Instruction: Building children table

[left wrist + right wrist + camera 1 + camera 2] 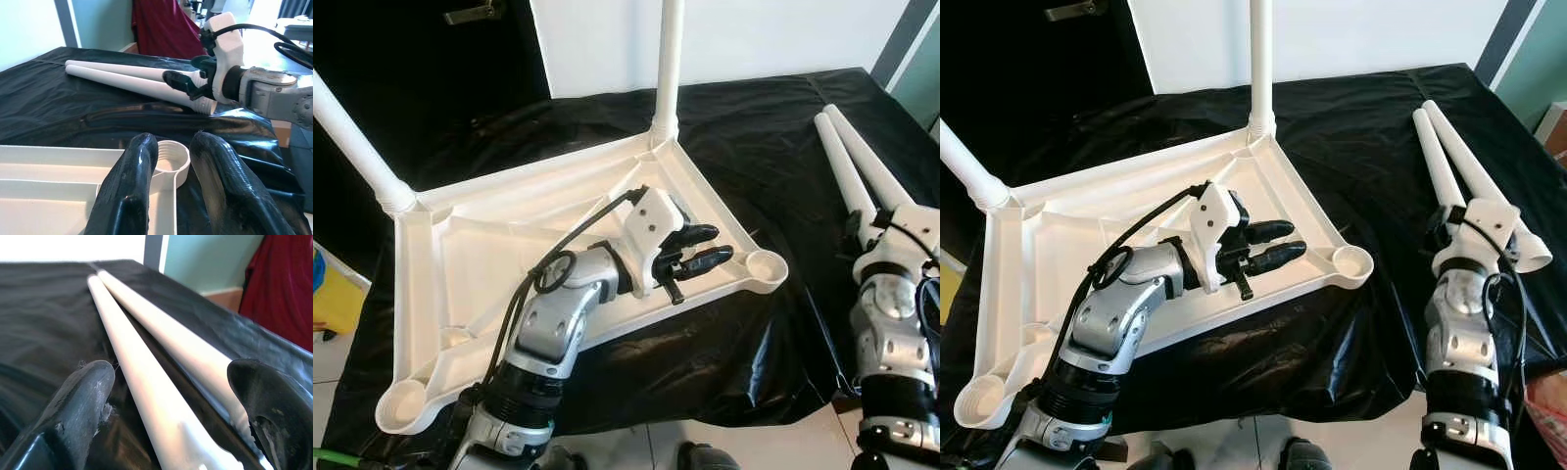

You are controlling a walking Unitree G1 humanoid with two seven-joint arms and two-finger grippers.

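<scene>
We are hovering left gripper (703,249) slightly parted over upturned tabletop (489,245) | right gripper (171,396) spread astride two loose legs (1449,166), fingertips hidden in head views | upright legs cropped.

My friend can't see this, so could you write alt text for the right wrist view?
Two open black fingers of the right gripper straddle two long white plastic table legs lying side by side on a black plastic sheet.
</scene>
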